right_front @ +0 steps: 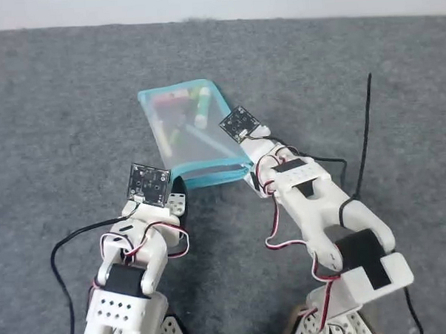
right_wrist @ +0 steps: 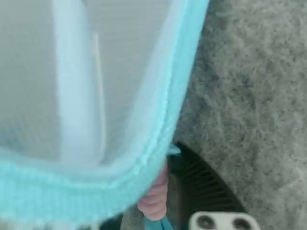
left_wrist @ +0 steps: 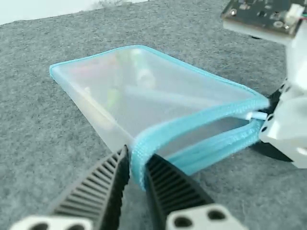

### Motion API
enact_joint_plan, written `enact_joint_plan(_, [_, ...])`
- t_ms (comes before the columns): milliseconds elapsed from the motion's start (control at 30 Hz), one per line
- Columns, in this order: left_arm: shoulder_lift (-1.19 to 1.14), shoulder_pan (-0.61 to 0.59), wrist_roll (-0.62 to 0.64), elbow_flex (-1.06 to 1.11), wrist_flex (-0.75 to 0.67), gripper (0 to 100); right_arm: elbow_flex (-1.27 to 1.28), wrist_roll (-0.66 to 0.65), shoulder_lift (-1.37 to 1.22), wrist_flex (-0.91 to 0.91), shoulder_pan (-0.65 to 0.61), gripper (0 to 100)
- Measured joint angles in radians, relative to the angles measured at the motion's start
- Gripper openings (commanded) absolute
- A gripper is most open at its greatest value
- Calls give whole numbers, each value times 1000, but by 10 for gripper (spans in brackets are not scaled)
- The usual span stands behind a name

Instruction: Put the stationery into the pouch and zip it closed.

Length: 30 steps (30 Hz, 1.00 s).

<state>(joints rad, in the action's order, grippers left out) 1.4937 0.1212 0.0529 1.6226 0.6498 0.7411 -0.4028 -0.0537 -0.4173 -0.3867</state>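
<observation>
The pouch (right_front: 195,131) lies on the table (right_front: 57,108), stationery (right_front: 178,113) inside. The left hand (left_wrist: 136,160) is clenched on its near-left corner. The right hand (right_front: 250,168) appears to be grasping the zip pull (right_wrist: 154,199) at the right end. It should draw the pull steadily leftward against a taut edge.
</observation>
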Motion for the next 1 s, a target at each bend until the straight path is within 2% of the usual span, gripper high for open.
enact_joint_plan(100, [0,0,0,0,0,11,-2,0,0,-5,3,9])
enact_joint_plan(200, [0,0,0,0,0,11,-20,0,17,-84,3,6])
enact_joint_plan(333, [0,-17,5,0,0,11,-2,23,161,-213,3,6])
enact_joint_plan(433, [0,-49,0,0,0,11,71,58,318,-239,-3,6])
enact_joint_plan(567, [0,-72,0,0,0,11,178,71,548,-290,-71,6])
enact_joint_plan(800, [0,-72,0,0,-2,11,193,74,948,-512,-169,6])
enact_joint_plan(1000, [0,-72,0,0,-29,11,193,74,1138,-618,-305,6])
